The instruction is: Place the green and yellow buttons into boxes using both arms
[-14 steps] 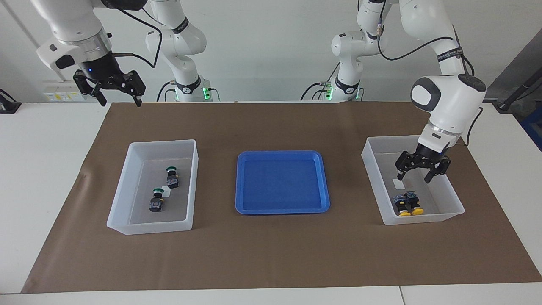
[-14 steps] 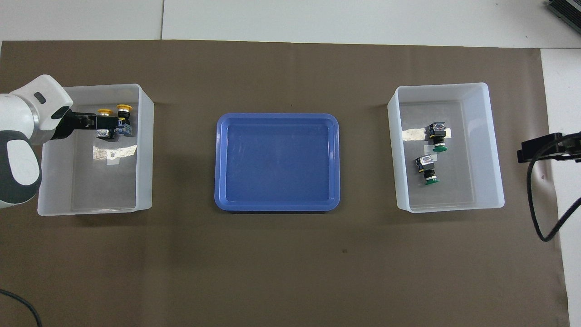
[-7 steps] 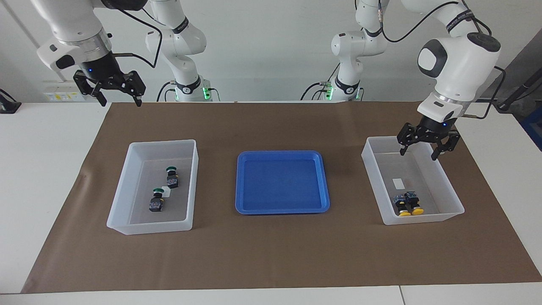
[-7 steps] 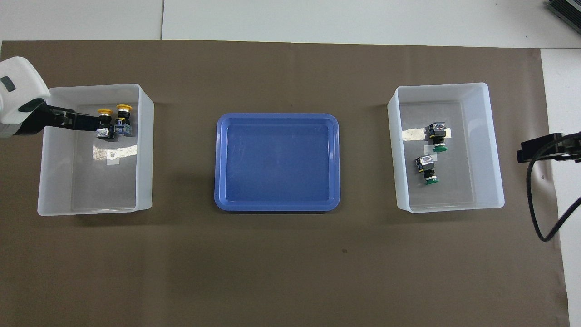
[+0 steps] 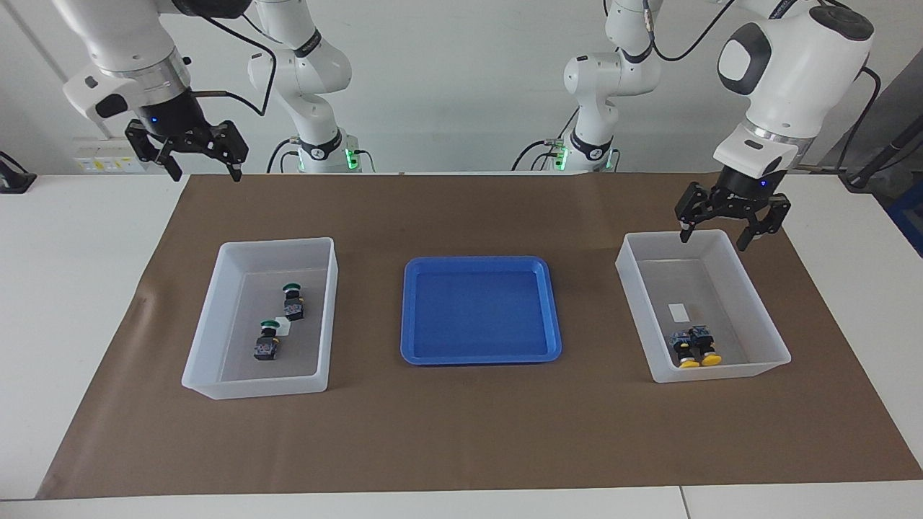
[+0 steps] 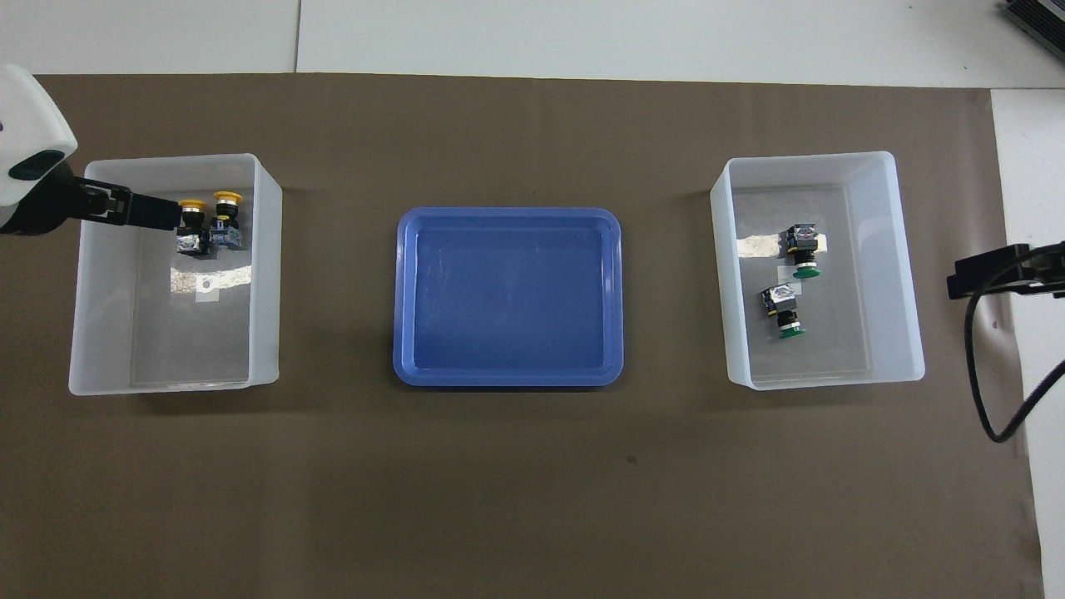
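Left gripper (image 5: 730, 232): we see it raised over the rim of the box at the left arm's end of the mat, over the box's half farther from the robots; its fingers are spread and carry nothing.
Right gripper (image 5: 196, 162): we find it up in the air midway along the mat's edge at the right arm's end; fingers spread, nothing between them. This arm waits.
Yellow box (image 5: 767, 326): we use this name for the translucent bin near the left arm's end of the mat; a white label (image 5: 678, 311) lies on its floor.
Yellow buttons (image 5: 695, 347): we count two, lying side by side and touching, by the box's wall farthest from the robots, caps toward that wall.
Green box (image 5: 210, 324): our name for the matching bin near the right arm's end of the mat.
Green buttons (image 5: 293, 300): we see two on this box's floor, apart from each other, both on their sides with caps toward the robots; the second (image 5: 266, 341) lies farther from the robots, and a white label sits between them.
Tray (image 5: 479, 265): blue and shallow, at the middle of the mat between the boxes; we see nothing in it.
Mat (image 5: 461, 432): brown, spread over the white table (image 5: 72, 238), carrying both boxes and the tray.
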Controlling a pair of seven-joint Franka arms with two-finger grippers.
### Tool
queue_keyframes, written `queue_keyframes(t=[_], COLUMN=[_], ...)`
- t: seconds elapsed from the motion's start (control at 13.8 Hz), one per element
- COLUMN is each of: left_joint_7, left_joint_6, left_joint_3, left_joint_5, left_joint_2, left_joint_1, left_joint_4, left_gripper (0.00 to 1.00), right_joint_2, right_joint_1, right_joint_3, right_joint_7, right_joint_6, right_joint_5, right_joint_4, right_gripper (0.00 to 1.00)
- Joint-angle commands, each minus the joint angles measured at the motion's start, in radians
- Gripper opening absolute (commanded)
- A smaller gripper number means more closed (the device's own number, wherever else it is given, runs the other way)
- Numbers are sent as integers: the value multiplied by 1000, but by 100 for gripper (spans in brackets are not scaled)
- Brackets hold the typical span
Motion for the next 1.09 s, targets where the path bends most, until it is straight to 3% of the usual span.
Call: queue_keyframes(t=[0.0, 0.14, 0.51, 0.87, 1.01], left_joint_7=[-72, -91, -100, -101, -101], left_joint_6=[-92, -111, -171, -221, -296], left_joint_3=[6, 2, 2, 6, 7], left_joint_5=[42, 42, 42, 29, 29], left_joint_2=[-26, -67, -81, -57, -28], left_joint_1=[-32, -32, -29, -16, -14], left_joint_4=[20, -12, -15, 52, 127], left_gripper=[100, 100, 100, 100, 100], right_joint_2=[-24, -24, -25, -25, -25], right_joint_1=[-11, -11, -11, -11, -11], right_joint_3=[8, 6, 6, 6, 6], right_joint_7=[-14, -16, -14, -16, -16], right_joint_6=[15, 15, 15, 14, 14], right_joint_5=[-3, -3, -3, -3, -3], right_joint_4=[-33, -33, -36, -36, -36], right_gripper=[100, 100, 100, 100, 100])
